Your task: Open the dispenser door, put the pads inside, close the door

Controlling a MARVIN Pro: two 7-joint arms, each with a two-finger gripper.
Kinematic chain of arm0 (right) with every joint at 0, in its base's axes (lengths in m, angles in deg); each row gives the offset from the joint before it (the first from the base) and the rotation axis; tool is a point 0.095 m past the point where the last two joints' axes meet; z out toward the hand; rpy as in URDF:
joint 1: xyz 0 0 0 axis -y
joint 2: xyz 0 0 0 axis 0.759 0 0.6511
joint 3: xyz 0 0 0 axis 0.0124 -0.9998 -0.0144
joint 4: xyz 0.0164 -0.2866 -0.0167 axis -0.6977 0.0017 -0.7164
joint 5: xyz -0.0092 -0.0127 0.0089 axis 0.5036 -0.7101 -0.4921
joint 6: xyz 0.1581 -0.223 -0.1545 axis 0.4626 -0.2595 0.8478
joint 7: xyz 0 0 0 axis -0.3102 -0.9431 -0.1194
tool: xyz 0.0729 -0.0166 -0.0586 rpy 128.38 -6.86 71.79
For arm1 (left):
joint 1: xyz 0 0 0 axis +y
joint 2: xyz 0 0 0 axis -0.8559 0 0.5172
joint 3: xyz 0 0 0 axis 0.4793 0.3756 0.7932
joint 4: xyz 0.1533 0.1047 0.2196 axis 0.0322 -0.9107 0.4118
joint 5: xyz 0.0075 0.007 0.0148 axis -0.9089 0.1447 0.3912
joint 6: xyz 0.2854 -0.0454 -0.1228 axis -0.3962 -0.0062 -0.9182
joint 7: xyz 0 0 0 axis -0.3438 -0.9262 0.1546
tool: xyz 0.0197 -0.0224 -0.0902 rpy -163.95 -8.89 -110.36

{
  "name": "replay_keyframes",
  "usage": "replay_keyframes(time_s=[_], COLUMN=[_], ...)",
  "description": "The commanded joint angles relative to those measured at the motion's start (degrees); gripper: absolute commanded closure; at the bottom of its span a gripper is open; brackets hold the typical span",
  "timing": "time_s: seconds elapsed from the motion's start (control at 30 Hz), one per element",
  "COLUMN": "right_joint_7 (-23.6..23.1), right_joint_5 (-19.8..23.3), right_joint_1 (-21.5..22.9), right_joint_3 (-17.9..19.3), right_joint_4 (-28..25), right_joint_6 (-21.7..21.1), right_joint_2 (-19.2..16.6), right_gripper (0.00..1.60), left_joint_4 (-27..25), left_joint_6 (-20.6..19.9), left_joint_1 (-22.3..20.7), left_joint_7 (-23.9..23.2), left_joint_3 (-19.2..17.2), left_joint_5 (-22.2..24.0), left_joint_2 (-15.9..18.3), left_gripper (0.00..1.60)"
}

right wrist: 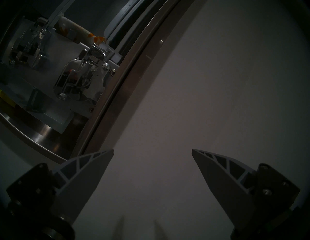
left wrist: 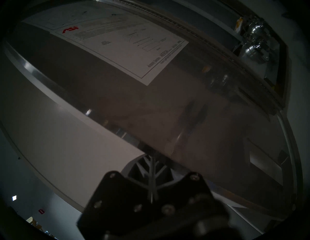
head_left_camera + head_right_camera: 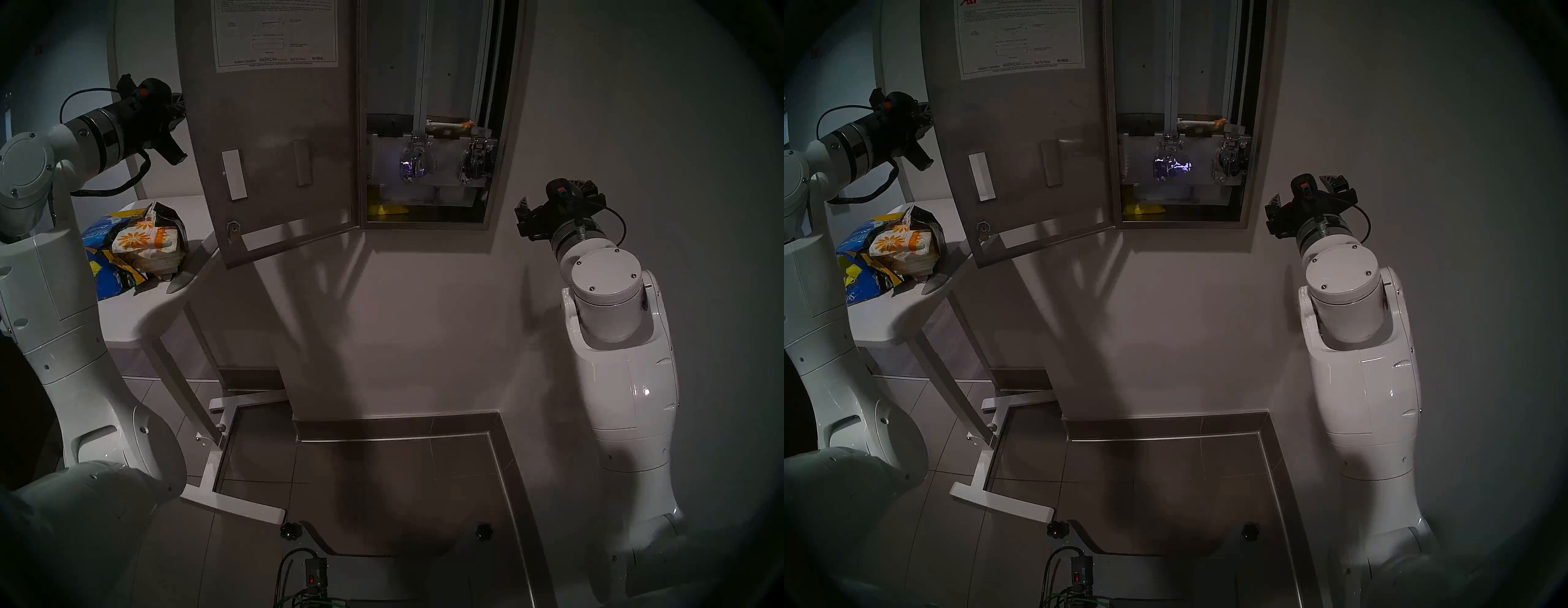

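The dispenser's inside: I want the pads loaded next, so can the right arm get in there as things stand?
Probably yes: the door is swung left, the dispenser faces out uncovered, and the right gripper hangs open and empty just beside it.

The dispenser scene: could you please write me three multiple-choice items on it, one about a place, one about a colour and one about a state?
1. Where do the flower-print pads lie? A. on the white table B. on the floor C. in the right claw
2. What colour is the packet at the bottom of the dispenser? A. blue B. yellow C. red
3. How is the dispenser door? A. shut B. swung open C. taken off

1 A: they sit in the torn bag on the table.
2 B: it shows yellow below the levers.
3 B: its inner side, with the instruction sheet, faces the head camera.
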Motion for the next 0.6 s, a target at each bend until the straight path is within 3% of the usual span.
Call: replay_keyframes(time_s=[0.0,0.33,0.43,0.53,0.57], right_joint_7=[0.19,0.21,0.23,0.26,0.26], right_joint_5=[-0.05,-0.05,-0.06,-0.06,-0.06], right_joint_1=[1.27,1.33,1.42,1.68,1.68], right_joint_3=[0.11,0.11,0.11,0.13,0.13], right_joint_4=[-1.27,-1.12,-1.22,-1.49,-1.49], right_joint_6=[0.4,0.46,0.5,0.6,0.6], right_joint_2=[-0.05,-0.05,-0.05,-0.06,-0.06], right_gripper=[0.0,0.0,0.0,0.0,0.0], left_joint_4=[-6.34,-17.13,-20.7,-24.07,-24.07], left_joint_6=[0.0,-2.12,-3.19,-5.63,-5.63], left_joint_1=[-0.13,0.65,0.89,1.44,1.44], left_joint_7=[-4.1,-11.59,-13.38,-13.47,-13.47], left_joint_3=[7.0,7.98,9.83,15.49,15.49], left_joint_5=[6.08,10.3,12.73,17.53,17.53], left_joint_2=[-5.16,-7.31,-8.38,-11.51,-11.51], left_gripper=[1.6,1.6,1.6,1.6,1.6])
